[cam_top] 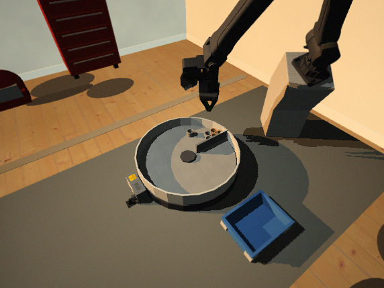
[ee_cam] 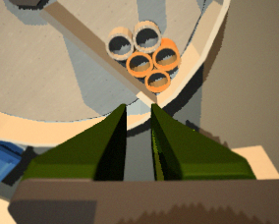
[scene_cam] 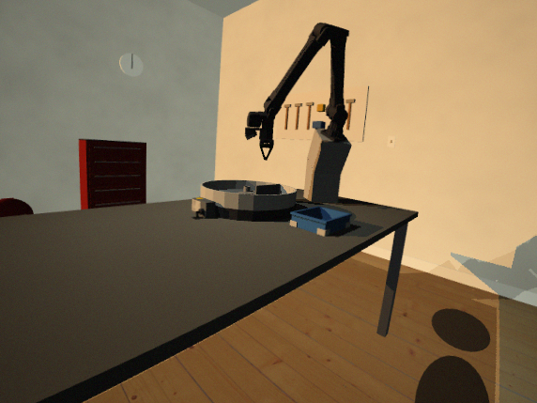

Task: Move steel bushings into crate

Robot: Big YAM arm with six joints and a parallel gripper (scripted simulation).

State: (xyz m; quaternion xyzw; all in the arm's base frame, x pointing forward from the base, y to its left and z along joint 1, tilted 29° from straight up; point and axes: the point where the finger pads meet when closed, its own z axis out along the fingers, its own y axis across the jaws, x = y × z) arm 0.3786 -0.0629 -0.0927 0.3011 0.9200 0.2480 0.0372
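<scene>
Can't see the bottoms of the bushings (ee_cam: 158,82) from my wrist cam, the bores just go dark. In my exterior shot the turntable (scene_cam: 274,202) wall hides most of them, and the crate's (scene_cam: 310,222) floor is hidden there too. Top view cuts off my arm's (cam_top: 231,24) elbow.
</scene>
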